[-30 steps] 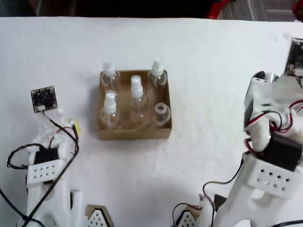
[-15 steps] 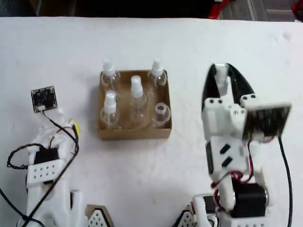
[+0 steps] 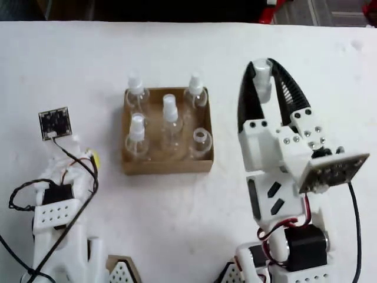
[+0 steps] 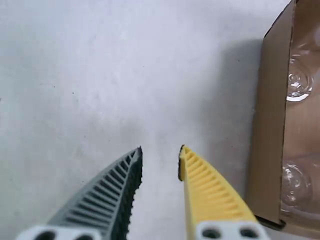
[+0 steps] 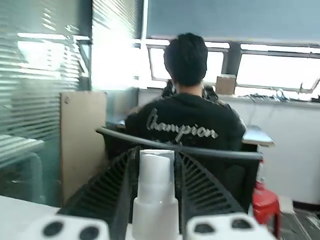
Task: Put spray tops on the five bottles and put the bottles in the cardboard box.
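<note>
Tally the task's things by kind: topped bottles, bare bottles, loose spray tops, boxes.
Bottles with spray tops: 4
Bottle without a top: 1
Loose spray top, in the right claw: 1
Cardboard box: 1
Total: 7

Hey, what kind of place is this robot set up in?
Most likely an office or lab workroom: slatted blinds, a row of windows, an office chair, and a white-covered table serving as a workbench.
</note>
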Controlling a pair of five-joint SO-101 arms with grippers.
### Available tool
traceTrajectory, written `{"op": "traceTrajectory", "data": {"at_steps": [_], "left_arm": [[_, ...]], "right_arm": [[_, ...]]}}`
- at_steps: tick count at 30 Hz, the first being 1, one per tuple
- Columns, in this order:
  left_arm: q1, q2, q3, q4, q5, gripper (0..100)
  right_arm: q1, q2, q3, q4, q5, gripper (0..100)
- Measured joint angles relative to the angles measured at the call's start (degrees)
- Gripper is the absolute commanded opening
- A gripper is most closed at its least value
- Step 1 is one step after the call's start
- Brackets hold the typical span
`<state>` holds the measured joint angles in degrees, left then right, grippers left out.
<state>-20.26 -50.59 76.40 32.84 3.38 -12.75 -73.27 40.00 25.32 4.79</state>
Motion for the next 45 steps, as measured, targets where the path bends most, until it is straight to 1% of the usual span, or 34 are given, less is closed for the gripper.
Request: {"op": "traceTrajectory", "data": {"at_steps": [4,6,8,12,14,20,25,29,35,40,45], "left_arm": [[0.0,0.0,0.0,0.0,0.0,12],[0.0,0.0,0.0,0.0,0.0,12],[0.0,0.0,0.0,0.0,0.0,12],[0.0,0.0,0.0,0.0,0.0,12],[0.0,0.0,0.0,0.0,0.0,12],[0.0,0.0,0.0,0.0,0.0,12],[0.0,0.0,0.0,0.0,0.0,12],[0.0,0.0,0.0,0.0,0.0,12],[0.0,0.0,0.0,0.0,0.0,12],[0.0,0.0,0.0,0.0,0.0,12],[0.0,0.0,0.0,0.0,0.0,12]], "right_arm": [[-6.51,0.26,1.58,-4.13,0.0,1.6],[-10.2,2.46,2.37,-8.35,0.35,1.6],[-11.69,6.77,2.46,-13.19,0.35,1.6],[-11.78,16.09,2.64,-22.77,0.35,1.6],[-11.69,18.46,3.78,-24.18,0.35,1.6],[-11.96,18.81,9.32,-29.54,0.35,1.6],[-12.13,20.84,15.91,-37.01,0.35,1.6],[-12.04,23.12,17.67,-42.2,0.35,1.6],[-12.13,27.69,17.76,-45.36,0.35,1.6],[-12.22,27.96,17.93,-45.63,0.35,1.6],[-12.13,27.96,21.36,-45.63,0.35,1.6]]}}
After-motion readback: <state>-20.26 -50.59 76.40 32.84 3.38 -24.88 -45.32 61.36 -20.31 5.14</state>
